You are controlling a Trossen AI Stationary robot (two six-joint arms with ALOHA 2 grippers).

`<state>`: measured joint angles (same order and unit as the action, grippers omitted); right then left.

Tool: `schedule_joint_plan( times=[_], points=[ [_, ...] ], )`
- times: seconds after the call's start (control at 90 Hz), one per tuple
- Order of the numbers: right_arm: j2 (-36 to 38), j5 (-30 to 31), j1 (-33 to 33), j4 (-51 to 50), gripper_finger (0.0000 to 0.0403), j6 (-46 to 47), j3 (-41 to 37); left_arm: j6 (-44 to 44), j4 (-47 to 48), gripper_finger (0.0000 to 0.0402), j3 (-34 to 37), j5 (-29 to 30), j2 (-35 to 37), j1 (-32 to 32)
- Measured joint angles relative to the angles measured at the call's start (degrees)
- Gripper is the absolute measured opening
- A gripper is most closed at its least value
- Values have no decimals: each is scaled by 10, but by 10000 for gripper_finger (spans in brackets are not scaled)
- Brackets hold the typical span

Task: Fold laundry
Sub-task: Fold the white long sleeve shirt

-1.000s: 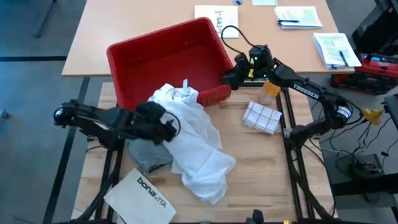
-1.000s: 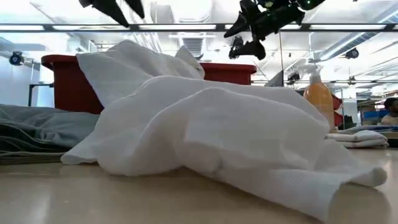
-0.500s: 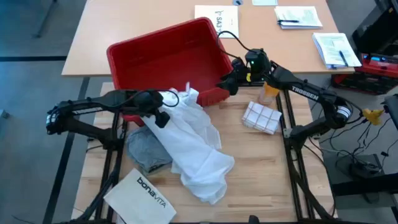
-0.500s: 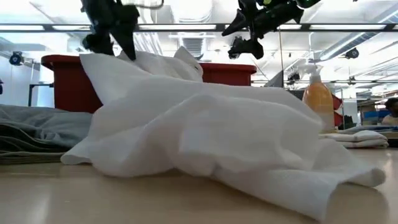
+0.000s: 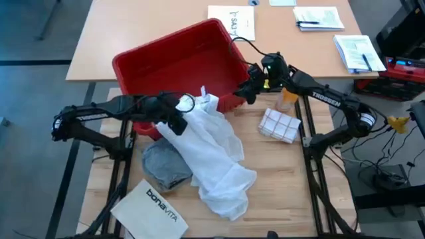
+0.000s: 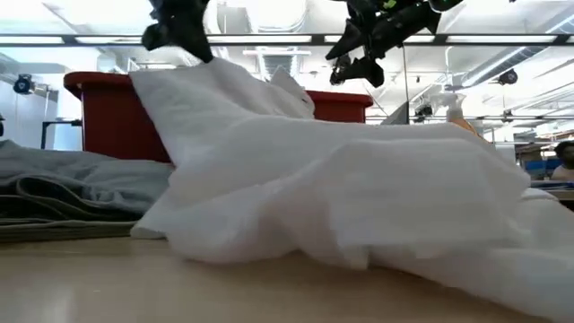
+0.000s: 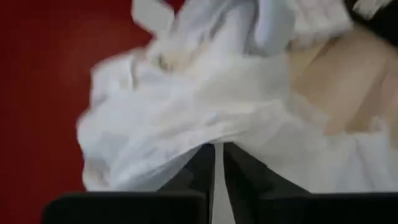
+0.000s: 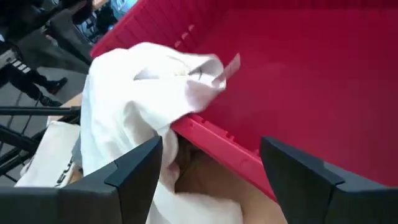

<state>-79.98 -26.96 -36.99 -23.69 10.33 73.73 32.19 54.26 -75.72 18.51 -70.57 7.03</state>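
The white shirt (image 5: 214, 154) lies crumpled on the table, its collar end (image 8: 149, 81) leaning against the red bin's near wall (image 8: 217, 140). A grey T-shirt (image 5: 166, 169) lies partly under its left side. My left gripper (image 5: 176, 119) is at the shirt's far left part, shut on the cloth. It also shows in the low view (image 6: 179, 31). My right gripper (image 5: 248, 90) hovers open above the bin's near right corner, with nothing between its fingers (image 8: 140, 171). My left gripper pinches a bunched fold of the white shirt (image 7: 217, 152) between its two fingers (image 7: 196, 168), near the shirt's far left edge. It comes from the table's left, slanting down. That part (image 6: 175, 76) is raised off the table, and the rest trails down onto it.
The red bin (image 5: 179, 60) stands at the far side. A white "bonavita" bag (image 5: 149, 207) lies at the near left. A folded white cloth (image 5: 277, 125) and an orange bottle (image 5: 287, 99) are at the right, and papers (image 5: 232, 20) lie on the far table.
My left gripper has dropped onto the shirt's far left part, shut on it and drawn it up and a little toward the table's right. The shirt's bulk has slid rightward, uncovering more of the grey T-shirt. My right gripper has hardly moved.
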Motion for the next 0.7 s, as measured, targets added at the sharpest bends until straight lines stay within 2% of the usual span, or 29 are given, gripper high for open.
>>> schedule_joint_plan(
  times=[0.1, 0.189, 0.278, 0.444, 0.633, 0.7],
  points=[
    [3, -1, 0, -1, 241, -5, 0, 19, -13, 2, -14, -15, -24, -11],
    [9, -25, 9, 2, 232, -28, 0, 29, -28, 0, -34, -15, -50, -44],
    [7, -49, 27, 1, 230, -73, 0, 18, -57, 0, -61, -16, -73, -91],
    [-11, -45, 82, 25, 238, -115, 0, 36, -61, 0, -100, -14, -119, -192],
    [-44, -43, 172, 68, 243, -199, 0, 164, -48, 3, -99, 91, -124, -307],
    [-60, -5, 205, 99, 240, -222, 0, 212, -41, 17, -86, 120, -113, -339]
  ],
)
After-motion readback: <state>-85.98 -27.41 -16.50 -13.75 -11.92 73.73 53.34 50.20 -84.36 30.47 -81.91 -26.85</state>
